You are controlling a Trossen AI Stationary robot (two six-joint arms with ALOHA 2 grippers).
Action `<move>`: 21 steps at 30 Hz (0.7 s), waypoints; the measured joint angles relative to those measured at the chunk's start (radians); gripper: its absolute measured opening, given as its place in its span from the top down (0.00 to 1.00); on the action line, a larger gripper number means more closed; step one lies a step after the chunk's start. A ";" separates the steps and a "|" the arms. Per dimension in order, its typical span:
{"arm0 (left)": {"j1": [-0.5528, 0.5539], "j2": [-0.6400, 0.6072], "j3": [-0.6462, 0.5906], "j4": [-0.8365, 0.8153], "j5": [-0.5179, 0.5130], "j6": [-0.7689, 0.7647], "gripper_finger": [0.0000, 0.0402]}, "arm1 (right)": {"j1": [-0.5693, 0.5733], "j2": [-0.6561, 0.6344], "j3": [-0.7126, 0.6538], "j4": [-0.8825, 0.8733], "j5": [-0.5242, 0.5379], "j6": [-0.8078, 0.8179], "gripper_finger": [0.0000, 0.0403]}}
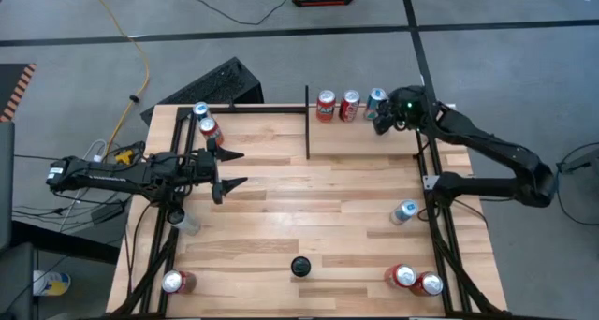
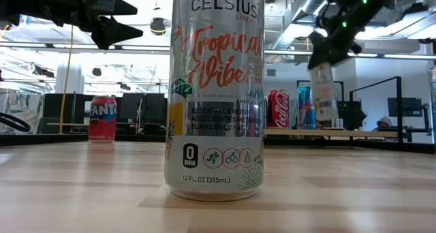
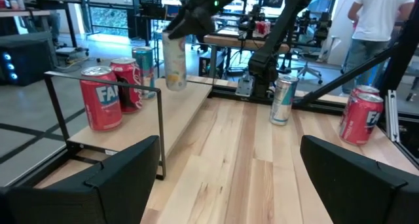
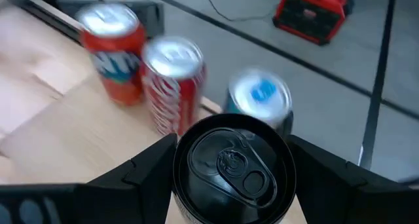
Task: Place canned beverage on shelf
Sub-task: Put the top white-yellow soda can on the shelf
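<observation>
Tabletop (image 1: 318, 217): a light wood-block surface in a black tube frame carried all the items.
Shelf (image 1: 365, 138): this was the far-right bay, bounded by a thin black divider bar (image 1: 307, 123) on its inner side; three cans stood in a row along its far edge.
My right arm: it reached from the right frame rail over the shelf's far right corner.
My left arm: it lay across the left edge of the tabletop, away from the shelf.
Right claw (image 4: 230, 160): its fingers were closed on either side of the pale canned beverage (image 3: 174, 61), gripping it near the top.
Left claw (image 1: 231, 168): its fingers stood apart with nothing between them, above bare wood.
Canned beverage position: it hung upright in my right claw above the shelf, just beside the blue can (image 4: 260, 96) at the end of the row, clear of the wood in the low view.
Shelf row: orange Fanta can (image 1: 326, 105), red can (image 1: 349, 106), then the blue can.
Nearest can: a tall Celsius can (image 2: 216, 90) stood upright at the tabletop's near edge.
</observation>
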 joint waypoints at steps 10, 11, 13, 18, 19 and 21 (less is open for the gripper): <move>0.000 -0.001 0.000 0.000 -0.001 0.000 0.12 | -0.110 -0.032 -0.039 0.047 -0.022 -0.011 0.31; 0.000 -0.001 0.000 0.000 -0.002 0.000 0.12 | -0.121 -0.028 -0.039 0.056 -0.020 -0.012 0.31; 0.000 -0.001 0.000 0.003 -0.009 0.000 0.12 | -0.145 -0.018 -0.039 0.056 -0.016 -0.011 0.31; 0.000 -0.001 0.000 0.006 -0.009 0.000 0.12 | -0.202 0.010 -0.039 0.062 -0.013 -0.004 0.31; 0.000 -0.001 0.000 0.006 -0.009 0.000 0.12 | -0.213 0.013 -0.039 0.070 -0.013 -0.005 0.31; 0.000 -0.001 0.000 0.006 -0.009 -0.001 0.12 | -0.230 0.020 -0.039 0.083 -0.016 -0.018 0.31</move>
